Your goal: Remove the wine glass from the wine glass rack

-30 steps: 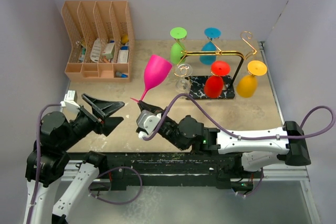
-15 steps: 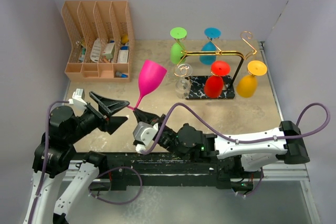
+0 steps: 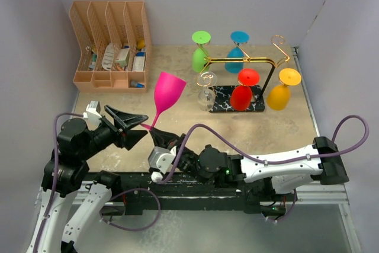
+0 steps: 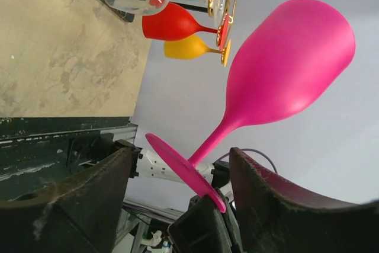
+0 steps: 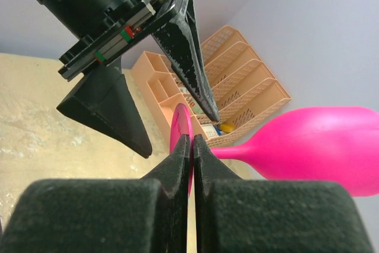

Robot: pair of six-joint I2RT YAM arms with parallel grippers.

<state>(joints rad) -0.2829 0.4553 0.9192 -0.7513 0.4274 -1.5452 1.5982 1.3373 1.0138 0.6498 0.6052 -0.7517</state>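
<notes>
The pink wine glass (image 3: 167, 90) is off the rack and held tilted above the table, bowl up. My right gripper (image 3: 154, 133) is shut on the rim of its flat foot, as the right wrist view (image 5: 192, 137) shows, with the bowl (image 5: 320, 146) to the right. My left gripper (image 3: 140, 127) is open, one finger on each side of the foot and stem (image 4: 180, 158), not touching; the bowl (image 4: 290, 63) shows above. The gold wire rack (image 3: 249, 59) stands at the back on its black marbled base (image 3: 222, 94).
Green (image 3: 200, 57), blue (image 3: 237, 57), red (image 3: 241, 94), yellow (image 3: 279, 93) and clear (image 3: 206, 94) glasses hang upside down on the rack. An orange slotted file organiser (image 3: 109, 42) stands at the back left. Grey walls close the sides.
My right gripper has carried the pink glass towards the front and slightly left. My left gripper has come slightly down and right, so its open fingers now stand either side of the glass's foot.
</notes>
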